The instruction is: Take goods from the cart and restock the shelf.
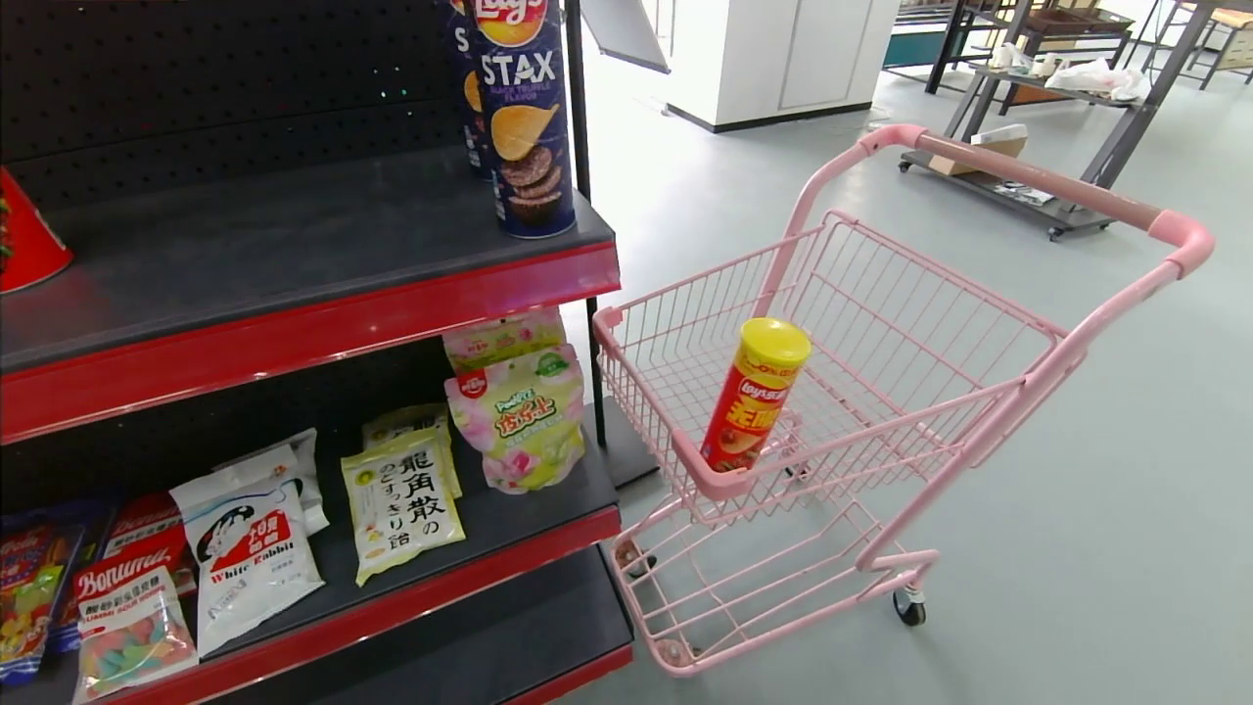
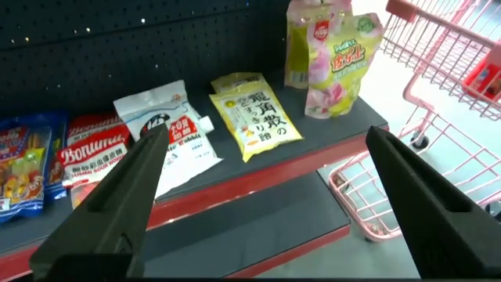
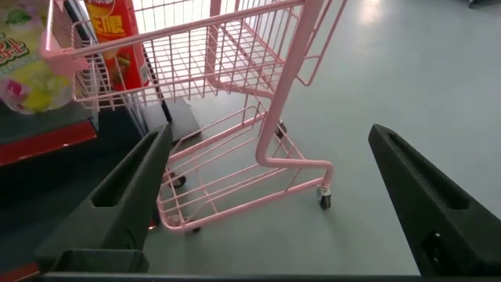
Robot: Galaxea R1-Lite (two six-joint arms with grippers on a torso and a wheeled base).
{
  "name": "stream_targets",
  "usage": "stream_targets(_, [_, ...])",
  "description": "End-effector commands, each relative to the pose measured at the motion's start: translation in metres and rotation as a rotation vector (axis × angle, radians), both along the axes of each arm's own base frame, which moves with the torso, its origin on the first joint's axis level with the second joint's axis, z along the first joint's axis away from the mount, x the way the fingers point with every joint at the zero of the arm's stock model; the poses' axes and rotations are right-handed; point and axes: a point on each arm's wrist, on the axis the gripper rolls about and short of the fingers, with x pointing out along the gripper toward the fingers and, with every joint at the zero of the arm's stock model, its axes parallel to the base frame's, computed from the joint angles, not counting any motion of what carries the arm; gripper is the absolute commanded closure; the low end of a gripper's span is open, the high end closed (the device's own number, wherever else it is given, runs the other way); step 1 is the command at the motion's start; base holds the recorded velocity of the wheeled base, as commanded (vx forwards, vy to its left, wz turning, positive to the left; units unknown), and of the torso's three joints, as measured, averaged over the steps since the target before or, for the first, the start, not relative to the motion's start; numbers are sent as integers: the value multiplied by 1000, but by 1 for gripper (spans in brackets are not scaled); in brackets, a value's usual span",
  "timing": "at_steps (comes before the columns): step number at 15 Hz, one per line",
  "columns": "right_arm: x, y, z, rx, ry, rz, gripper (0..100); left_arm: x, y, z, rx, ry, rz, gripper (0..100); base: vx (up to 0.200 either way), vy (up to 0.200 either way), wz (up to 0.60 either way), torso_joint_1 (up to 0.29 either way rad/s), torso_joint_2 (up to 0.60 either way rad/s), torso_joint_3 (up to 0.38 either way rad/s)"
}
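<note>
Cart (image 1: pixel 1038 181), pink wire with a smooth tubular handle, stands beside the shelf (image 1: pixel 294 235); you see a red cylindrical can (image 1: pixel 756 397) with a yellow lid upright in its basket. Your left gripper (image 2: pixel 266 131) angles downward, flat black fingers spread wide, glossy snack bags (image 2: pixel 254 117) lying just ahead of it. Your right gripper (image 3: pixel 268 129) gapes too, with cart and can just ahead.

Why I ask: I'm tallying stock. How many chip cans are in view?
3: one red can leaning in the cart; two dark blue cans on the upper shelf, one behind the other. More may be hidden.
</note>
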Motion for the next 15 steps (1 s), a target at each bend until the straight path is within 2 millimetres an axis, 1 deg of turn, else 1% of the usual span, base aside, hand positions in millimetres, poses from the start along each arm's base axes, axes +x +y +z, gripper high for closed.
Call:
stream_targets(1, [0, 0, 0, -5, 1, 3, 0, 0, 0, 0, -1, 0, 1, 0, 0, 0, 0, -46, 198, 159])
stream_targets(2, [0, 0, 0, -5, 0, 5, 0, 0, 0, 0, -1, 0, 1, 0, 0, 0, 0, -27, 124, 95])
stream_targets(4, [0, 0, 1, 53, -9, -3, 0, 0, 0, 0, -1, 0, 1, 0, 0, 0, 0, -6, 33, 31])
stream_targets(5, [-4, 1, 29, 68, -55, 66, 0, 0, 0, 0, -1, 0, 1, 0, 0, 0, 0, 0, 0, 0])
stream_targets(6, [13, 1, 95, 153, -6, 148, 0, 0, 0, 0, -1, 0, 1, 0, 0, 0, 0, 0, 0, 0])
stream_targets(7, [41, 3, 140, 219, 30, 154, 0, 0, 0, 0, -1, 0, 1, 0, 0, 0, 0, 0, 0, 0])
stream_targets(8, [72, 6, 157, 215, 105, 173, 0, 0, 0, 0, -1, 0, 1, 0, 0, 0, 0, 0, 0, 0])
stream_targets(9, [101, 13, 160, 203, 149, 234, 0, 0, 0, 0, 1, 0, 1, 0, 0, 0, 0, 0, 0, 0])
stream_targets(10, [121, 23, 162, 203, 150, 314, 0, 0, 0, 0, 1, 0, 1, 0, 0, 0, 0, 0, 0, 0])
stream_targets(11, [162, 39, 152, 207, 181, 382, 0, 0, 0, 0, 1, 0, 1, 0, 0, 0, 0, 0, 0, 0])
stream_targets(12, [184, 47, 139, 206, 220, 419, 0, 0, 0, 0, 1, 0, 1, 0, 0, 0, 0, 0, 0, 0])
stream_targets(13, [209, 61, 118, 205, 279, 503, 0, 0, 0, 0, 1, 0, 1, 0, 0, 0, 0, 0, 0, 0])
stream_targets(14, [226, 66, 106, 204, 308, 513, 0, 0, 0, 0, 1, 0, 3, 0, 0, 0, 0, 0, 0, 0])
stream_targets(15, [250, 74, 91, 205, 308, 523, 0, 0, 0, 0, 1, 0, 1, 0, 0, 0, 0, 0, 0, 0])
